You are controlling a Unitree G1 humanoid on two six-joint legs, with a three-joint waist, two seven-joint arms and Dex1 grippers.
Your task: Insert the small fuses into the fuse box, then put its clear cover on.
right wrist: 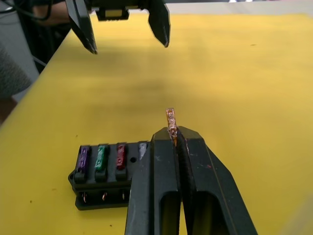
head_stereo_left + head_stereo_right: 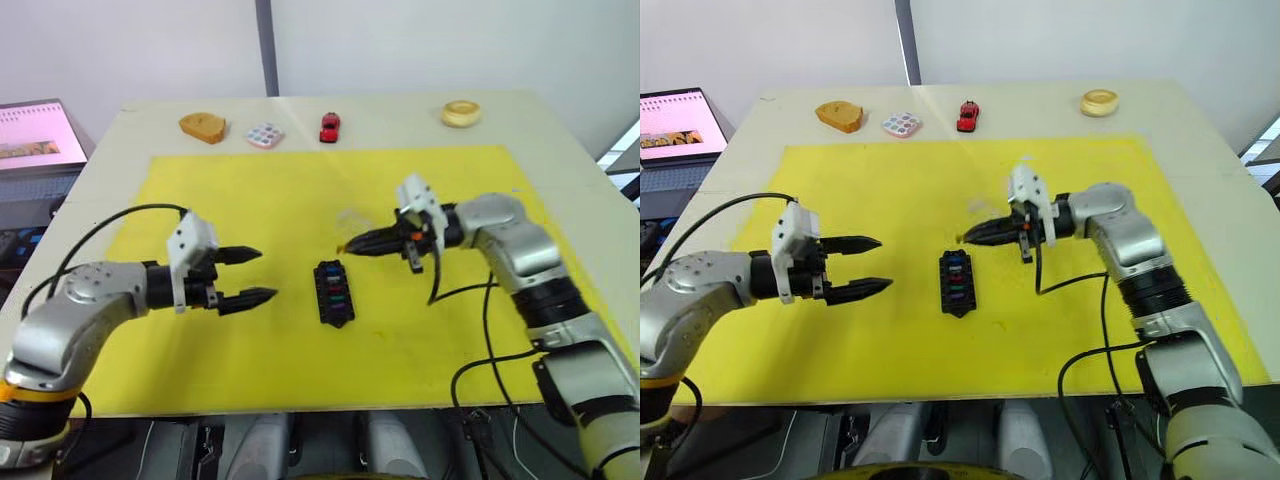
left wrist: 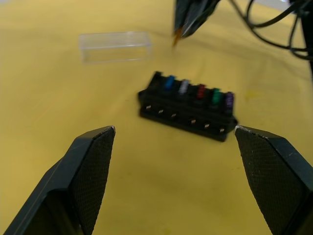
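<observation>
The right gripper (image 2: 966,238) pinches the amber fuse (image 1: 170,119) above the fuse box (image 2: 956,282). It should come down square over the empty slot (five are filled). The left gripper (image 2: 878,264) waits with fingers wide and empty.

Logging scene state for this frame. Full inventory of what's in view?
fuse box: 1, black, mid yellow mat
seated fuses: 5, blue, grey, red, green, purple, in the box's slots
amber fuse: 1, pinched in right gripper's tips
clear cover: 1, colourless, on the mat beyond the box
yellow mat: 1, covers table centre
toy car: 1, red, far edge
dotted tile: 1, white, far edge
laptop: 1, off table's left
left gripper: open, left of box
right gripper: shut on amber fuse
</observation>
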